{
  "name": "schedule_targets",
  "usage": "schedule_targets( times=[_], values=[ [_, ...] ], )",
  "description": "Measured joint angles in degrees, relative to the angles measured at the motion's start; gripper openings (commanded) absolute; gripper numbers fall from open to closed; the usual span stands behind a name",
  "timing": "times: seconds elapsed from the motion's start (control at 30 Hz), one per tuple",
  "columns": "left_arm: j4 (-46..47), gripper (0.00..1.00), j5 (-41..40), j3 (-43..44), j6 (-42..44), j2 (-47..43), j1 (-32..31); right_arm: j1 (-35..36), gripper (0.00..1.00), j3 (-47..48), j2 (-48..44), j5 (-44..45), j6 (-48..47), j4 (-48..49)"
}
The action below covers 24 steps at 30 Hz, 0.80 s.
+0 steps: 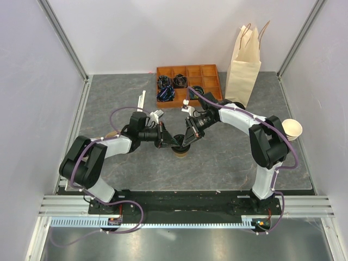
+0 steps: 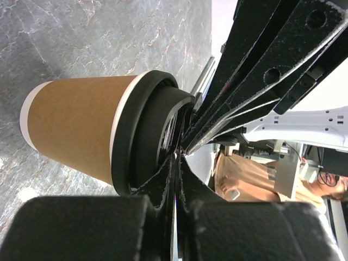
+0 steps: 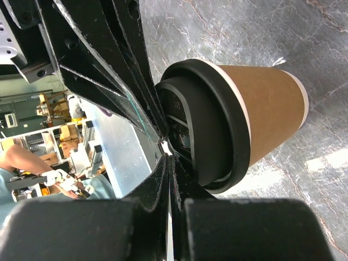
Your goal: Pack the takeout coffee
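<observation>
The takeout coffee [image 1: 181, 152], a tan paper cup with a black lid, stands upright on the grey table between the two arms. It shows in the left wrist view [image 2: 81, 128] and the right wrist view [image 3: 261, 109]. My left gripper [image 1: 175, 142] is shut, empty, with its fingertips [image 2: 173, 163] against the top of the lid. My right gripper [image 1: 188, 140] is also shut and empty, its fingertips [image 3: 163, 163] touching the lid from the other side. The two grippers meet tip to tip over the lid.
A tall cream paper bag [image 1: 243, 68] stands at the back right. A brown compartment tray [image 1: 187, 81] holding dark items sits beside it. A lidless paper cup [image 1: 292, 129] is at the right edge. White sticks [image 1: 141, 100] lie at the back left.
</observation>
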Motion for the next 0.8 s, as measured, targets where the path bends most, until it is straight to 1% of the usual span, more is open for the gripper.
schedule_targets(
  times=[0.27, 0.43, 0.53, 0.6, 0.7, 0.8],
  values=[
    [-0.24, 0.02, 1.20, 0.57, 0.31, 0.00, 0.22, 0.00, 0.03, 0.00, 0.20, -0.20, 0.55, 0.00],
    [-1.66, 0.02, 1.11, 1.01, 0.59, -4.87, 0.07, 0.00, 0.02, 0.00, 0.20, -0.20, 0.90, -0.04],
    [-1.36, 0.02, 1.14, 2.86, 0.59, -8.15, -0.31, 0.00, 0.02, 0.00, 0.20, -0.17, 0.92, -0.04],
    [-0.44, 0.02, 1.09, 3.93, 0.59, -8.83, -0.44, 0.00, 0.02, 0.00, 0.20, -0.17, 0.94, -0.04],
    [0.52, 0.02, 0.63, 4.22, 0.57, -7.50, -0.57, 0.00, 0.02, 0.00, 0.20, -0.17, 0.94, -0.04],
    [1.29, 0.02, -0.66, 4.20, 0.52, -2.56, -0.57, 0.00, 0.01, 0.02, 0.20, -0.17, 0.92, -0.04]
  ],
)
